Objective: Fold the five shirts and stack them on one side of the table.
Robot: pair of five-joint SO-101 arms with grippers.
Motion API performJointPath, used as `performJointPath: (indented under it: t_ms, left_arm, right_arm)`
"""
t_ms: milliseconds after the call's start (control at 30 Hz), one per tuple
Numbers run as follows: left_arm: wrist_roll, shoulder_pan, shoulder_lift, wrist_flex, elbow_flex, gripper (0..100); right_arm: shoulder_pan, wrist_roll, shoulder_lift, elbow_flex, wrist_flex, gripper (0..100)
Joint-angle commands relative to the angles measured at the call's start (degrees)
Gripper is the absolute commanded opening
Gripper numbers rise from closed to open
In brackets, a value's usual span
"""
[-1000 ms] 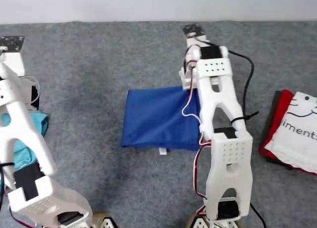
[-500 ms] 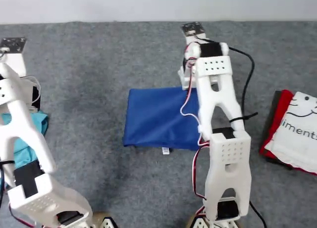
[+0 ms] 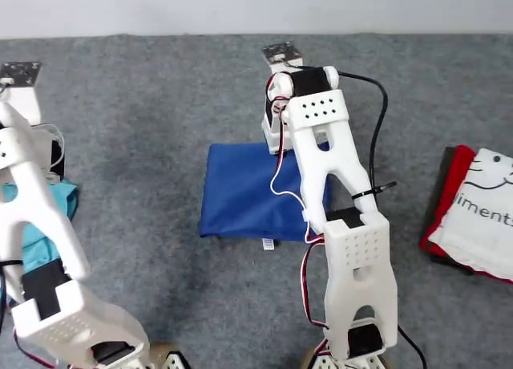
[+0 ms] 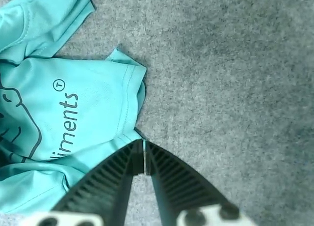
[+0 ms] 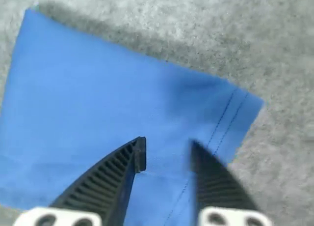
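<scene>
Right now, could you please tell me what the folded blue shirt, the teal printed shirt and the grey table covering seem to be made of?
Folded blue shirt: smooth, matte cloth, probably cotton-like; a stitched seam runs near one edge.
Teal printed shirt: thin, faintly sheeny knit, perhaps synthetic; hemmed and softly wrinkled.
Grey table covering: felt or short carpet, judging by its mottled, fuzzy nap.

We see a folded shirt (image 3: 244,194) lying flat at the middle of the table (image 3: 160,104). The right arm (image 3: 333,184) stretches from the near edge across its right part, with the right gripper (image 5: 167,155) over the shirt near its far edge. Well apart, at the right edge, lies a stack (image 3: 481,216) of shirts. At the left edge a loose shirt (image 3: 66,199) lies partly under the left arm (image 3: 32,192), with the left gripper (image 4: 145,159) over its hem.
</scene>
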State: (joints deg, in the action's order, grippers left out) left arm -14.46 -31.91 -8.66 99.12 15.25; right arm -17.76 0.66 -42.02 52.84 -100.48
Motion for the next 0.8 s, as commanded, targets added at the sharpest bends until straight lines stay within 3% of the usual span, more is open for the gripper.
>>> performJointPath:
  t_ms: [0, 267, 633, 767]
  left_arm:
    - [-0.26, -0.09, 0.44, 0.09, 0.31, 2]
    - [-0.35, -0.09, 0.44, 0.00, 0.31, 2]
    - [-0.35, -0.09, 0.44, 0.00, 0.31, 2]
    - [-0.35, 0.00, 0.35, 0.00, 0.31, 2]
  right_arm:
    - [0.04, 7.12, 0.66, 1.85, -2.24, 32.7]
    - [0.40, 13.54, -5.14, -0.44, 0.22, 35.9]
    - [0.13, 15.82, -18.24, -0.35, 2.77, 35.6]
    - [0.13, 15.47, -18.95, 0.97, 2.33, 23.9]
